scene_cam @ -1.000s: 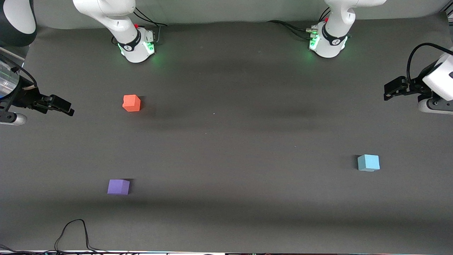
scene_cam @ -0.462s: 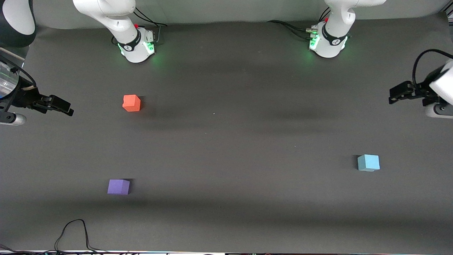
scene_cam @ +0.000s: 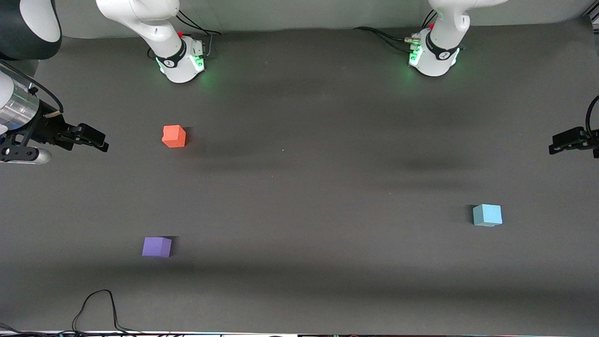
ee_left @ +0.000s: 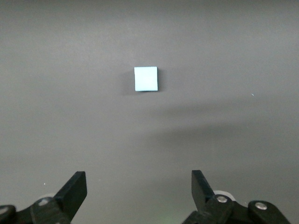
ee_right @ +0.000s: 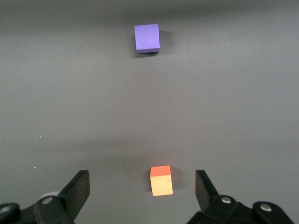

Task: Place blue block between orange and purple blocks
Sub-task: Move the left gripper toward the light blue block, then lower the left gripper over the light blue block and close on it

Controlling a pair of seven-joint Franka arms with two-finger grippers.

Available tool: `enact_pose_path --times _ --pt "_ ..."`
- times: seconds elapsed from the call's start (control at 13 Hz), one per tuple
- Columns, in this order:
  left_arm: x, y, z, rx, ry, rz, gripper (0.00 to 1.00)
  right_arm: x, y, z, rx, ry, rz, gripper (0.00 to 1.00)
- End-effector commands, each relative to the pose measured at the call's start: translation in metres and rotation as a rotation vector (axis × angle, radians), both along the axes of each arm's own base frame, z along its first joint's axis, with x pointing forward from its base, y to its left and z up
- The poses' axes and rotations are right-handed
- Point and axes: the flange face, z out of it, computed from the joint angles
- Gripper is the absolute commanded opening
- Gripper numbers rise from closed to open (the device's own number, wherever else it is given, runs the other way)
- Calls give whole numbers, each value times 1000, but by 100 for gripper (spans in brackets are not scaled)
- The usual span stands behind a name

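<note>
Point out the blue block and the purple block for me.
blue block (scene_cam: 487,214), front view, top face.
purple block (scene_cam: 156,246), front view, top face.

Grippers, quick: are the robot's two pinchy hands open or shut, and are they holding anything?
Left gripper: open, holding nothing, up over the table with the blue block in its view.
Right gripper: open, holding nothing, over the table by the orange block.

Even, dim overhead light – soft banded shadows cross the grey table – all views sharp.
</note>
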Motion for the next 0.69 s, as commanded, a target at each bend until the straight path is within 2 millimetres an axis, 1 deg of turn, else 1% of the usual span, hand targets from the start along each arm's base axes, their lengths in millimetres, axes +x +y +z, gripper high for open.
enact_pose_path --times 0.0,0.15,0.31,0.38,0.62 --pt "16 -8 -20 2 -5 -26 100 -3 4 4 7 -17 22 100" --pt "21 -12 -49 5 -8 -26 100 -2 5 10 7 -31 22 100" --pt "23 -14 -91 6 -28 -33 100 -6 6 13 7 -25 19 100" --pt "25 -15 -119 7 -34 -36 100 -6 10 13 7 -25 30 100" --pt "34 -14 -204 12 -59 -42 100 -4 11 10 9 -25 31 100"
